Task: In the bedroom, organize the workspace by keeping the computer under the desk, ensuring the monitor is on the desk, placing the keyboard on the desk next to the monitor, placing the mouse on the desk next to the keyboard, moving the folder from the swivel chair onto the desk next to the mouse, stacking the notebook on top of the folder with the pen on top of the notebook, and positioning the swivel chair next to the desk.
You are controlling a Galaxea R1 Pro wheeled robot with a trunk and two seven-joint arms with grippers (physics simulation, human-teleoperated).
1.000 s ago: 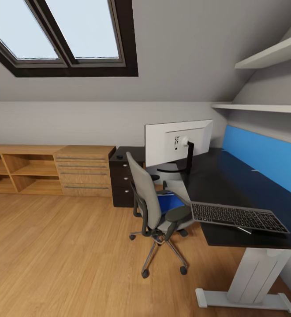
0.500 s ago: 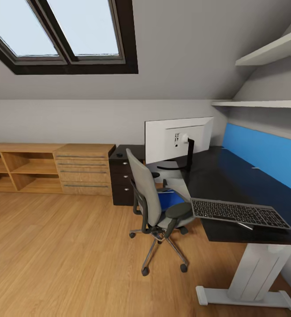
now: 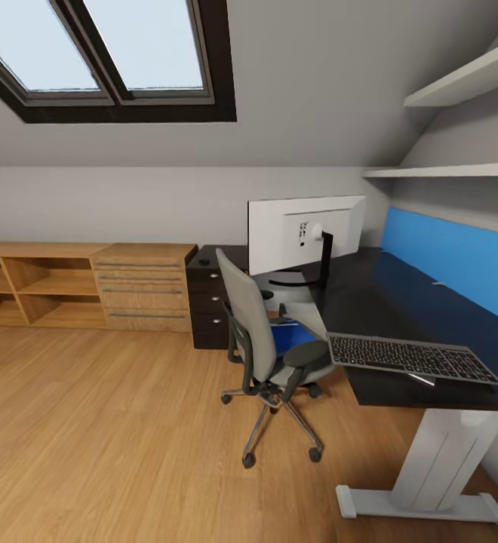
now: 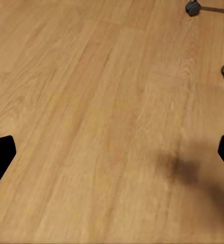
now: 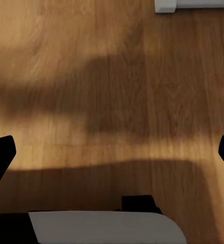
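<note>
The head camera looks level across the attic room from well back, toward the black-topped counter (image 3: 400, 302) with its blue back panel, and takes in the grey upholstered swivel chair (image 3: 268, 354) and the wood plank floor (image 3: 113, 437). Both wrist cameras face down at that floor from nearer. The left wrist view shares the chair's black castors (image 4: 193, 7) with the head view; the right wrist view shares the counter's white foot (image 5: 193, 5).

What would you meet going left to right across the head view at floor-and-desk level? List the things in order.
Light-wood cabinets → dark drawer unit → swivel chair → keyboard → blue back panel.
</note>
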